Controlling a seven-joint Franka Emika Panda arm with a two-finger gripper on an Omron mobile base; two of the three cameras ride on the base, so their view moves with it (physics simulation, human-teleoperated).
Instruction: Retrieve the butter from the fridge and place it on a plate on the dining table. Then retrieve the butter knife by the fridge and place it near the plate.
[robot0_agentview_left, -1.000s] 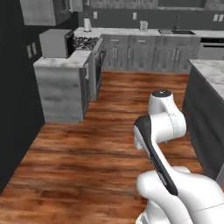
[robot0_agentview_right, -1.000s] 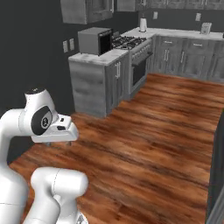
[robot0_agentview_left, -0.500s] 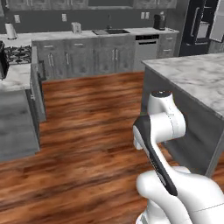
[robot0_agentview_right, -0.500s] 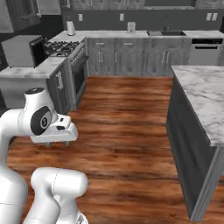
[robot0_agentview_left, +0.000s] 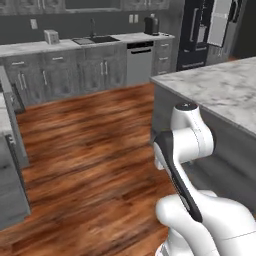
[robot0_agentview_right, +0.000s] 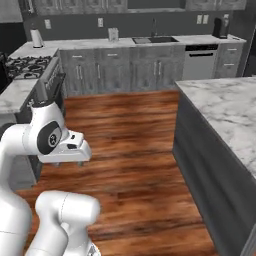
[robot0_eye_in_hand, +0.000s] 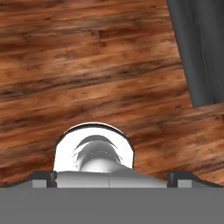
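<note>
My arm folded over the wood floor (robot0_eye_in_hand: 87, 65), its gripper state impossible to tell, I face the fridge (robot0_agentview_left: 200, 35) standing far off beyond the marble dining table's (robot0_agentview_left: 225, 90) far corner.

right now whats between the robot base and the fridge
In the left base view, the corner of the marble-topped island stands between the arm and the fridge, which is at the far right; bare wood floor runs past the island's left side.

wood floor (robot0_agentview_left: 90, 150), grey cabinets (robot0_agentview_right: 115, 72), sink (robot0_agentview_right: 152, 39), dishwasher (robot0_agentview_left: 139, 62), stove (robot0_agentview_right: 27, 65)
</note>
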